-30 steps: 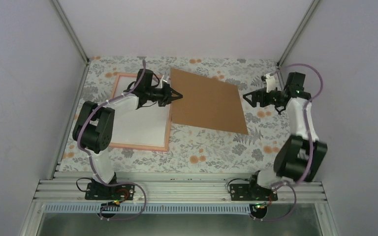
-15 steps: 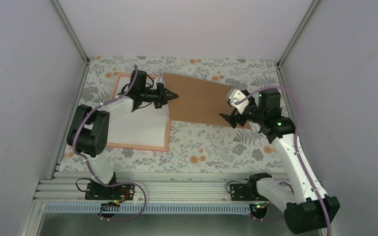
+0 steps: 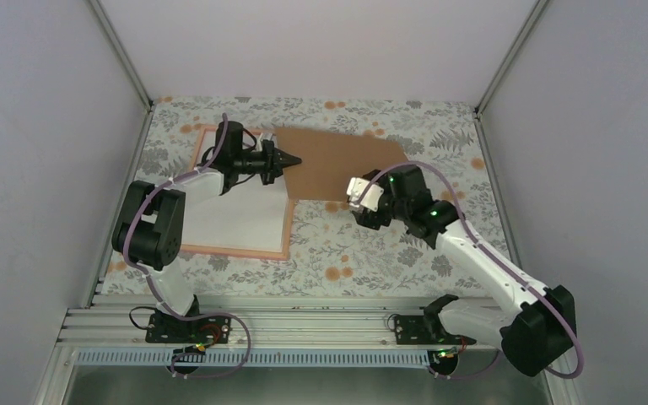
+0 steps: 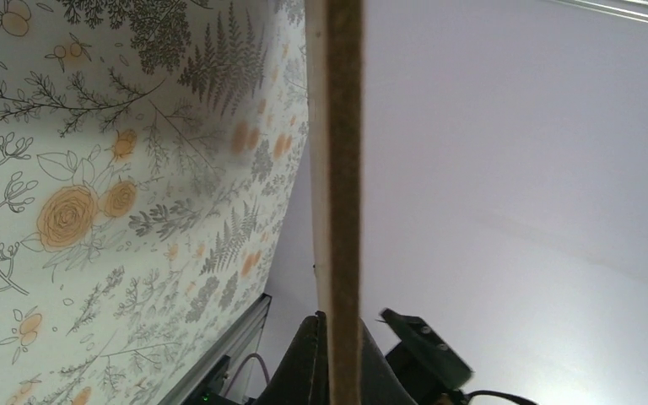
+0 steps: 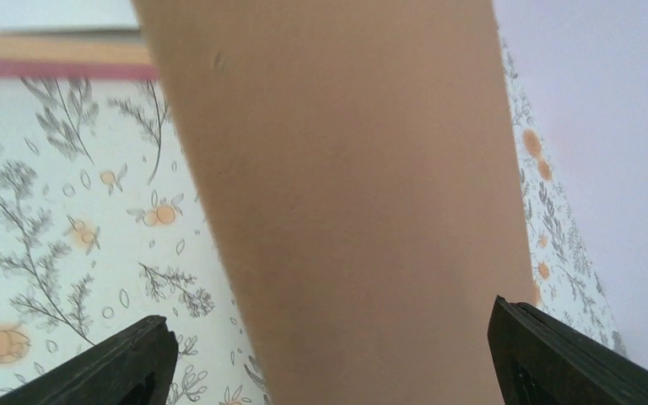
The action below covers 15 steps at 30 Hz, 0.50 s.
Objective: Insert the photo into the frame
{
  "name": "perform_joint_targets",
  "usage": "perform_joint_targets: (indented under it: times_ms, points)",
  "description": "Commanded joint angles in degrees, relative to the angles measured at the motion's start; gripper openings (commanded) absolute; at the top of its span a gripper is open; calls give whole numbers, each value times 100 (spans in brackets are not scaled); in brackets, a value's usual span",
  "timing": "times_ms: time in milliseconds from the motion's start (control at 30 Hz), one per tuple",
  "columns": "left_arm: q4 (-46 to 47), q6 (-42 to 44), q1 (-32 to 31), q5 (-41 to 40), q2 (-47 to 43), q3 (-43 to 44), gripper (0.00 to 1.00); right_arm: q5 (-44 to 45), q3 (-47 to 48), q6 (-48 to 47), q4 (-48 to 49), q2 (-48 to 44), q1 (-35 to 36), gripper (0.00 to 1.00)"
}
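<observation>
A thin pink-orange picture frame lies flat on the floral table under the left claw, a white sheet inside it. The sunset photo shows nowhere. That claw is clamped on the edge of the plain brown backing board, which overlaps the frame's corner, so clearing it seems the step. The right claw, fingers apart, faces the board and probably grips it next.

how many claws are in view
2. The left claw is shut on the left edge of the brown board, beside the pink frame's far right corner. The right claw hangs open at the board's near edge. None seems hidden.
</observation>
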Motion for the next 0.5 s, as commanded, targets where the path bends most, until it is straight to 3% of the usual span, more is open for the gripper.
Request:
perform_joint_targets:
  times_ms: [0, 167, 300, 467]
  points:
    - [686, -435, 50, 444, -52, -50, 2, 1299, -573, -457, 1080, 165, 415, 90]
    - [747, -527, 59, 433, -33, -213, 2, 2261, -953, -695, 2426, 269, 596, 73]
    - [813, -578, 52, 434, 40, -282, 2, 2684, -1180, -958, 3269, 395, 649, 69]
    - [841, -593, 49, 436, 77, -296, 2, 2772, -1248, -1081, 3707, 547, 701, 43]
